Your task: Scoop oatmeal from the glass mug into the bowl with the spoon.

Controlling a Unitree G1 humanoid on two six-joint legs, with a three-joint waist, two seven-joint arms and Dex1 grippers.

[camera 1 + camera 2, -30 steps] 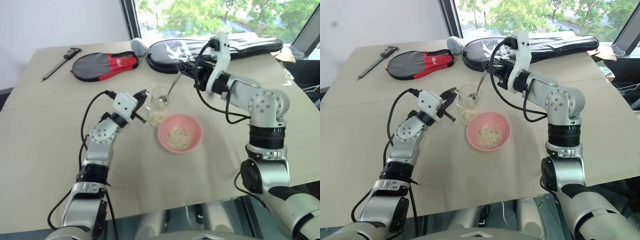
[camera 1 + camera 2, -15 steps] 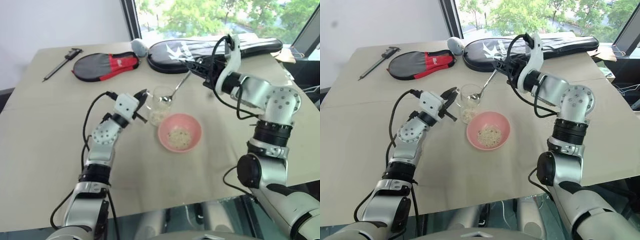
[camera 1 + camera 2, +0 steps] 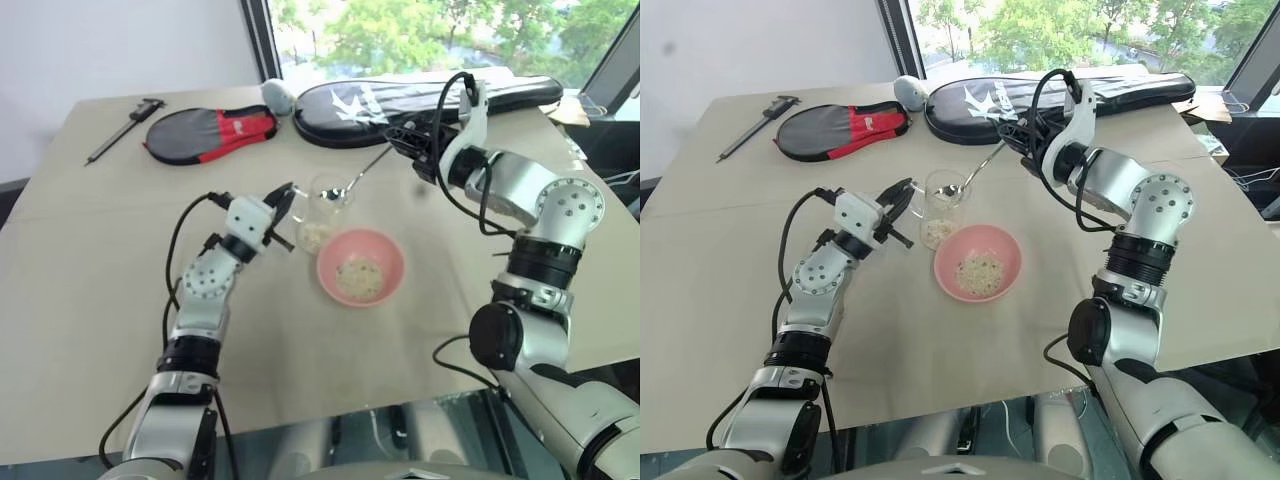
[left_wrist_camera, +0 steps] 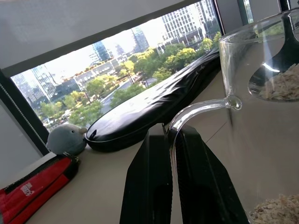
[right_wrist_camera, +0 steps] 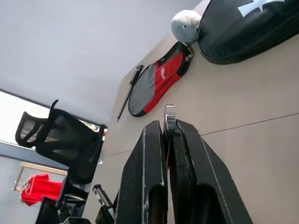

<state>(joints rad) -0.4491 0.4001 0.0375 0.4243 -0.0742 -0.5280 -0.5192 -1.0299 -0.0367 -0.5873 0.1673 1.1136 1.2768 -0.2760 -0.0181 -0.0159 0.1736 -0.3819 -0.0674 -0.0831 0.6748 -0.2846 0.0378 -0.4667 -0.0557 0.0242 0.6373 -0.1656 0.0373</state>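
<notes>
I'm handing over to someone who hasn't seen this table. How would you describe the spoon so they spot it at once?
Start at the pink bowl near the table's middle; just behind it stands the clear glass mug. The spoon is the slim silver one slanting up from the mug's mouth to the right claw. Unlike the long black tool at the far left corner, it is shiny and held.

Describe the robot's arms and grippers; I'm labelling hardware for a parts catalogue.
Both arms are built of rounded silver-grey metal segments joined by black ring-shaped joints, with loose black cables looping outside them. The left gripper and right gripper each have a white boxy wrist housing and two flat, tapering black fingers. No markings are legible.
</notes>
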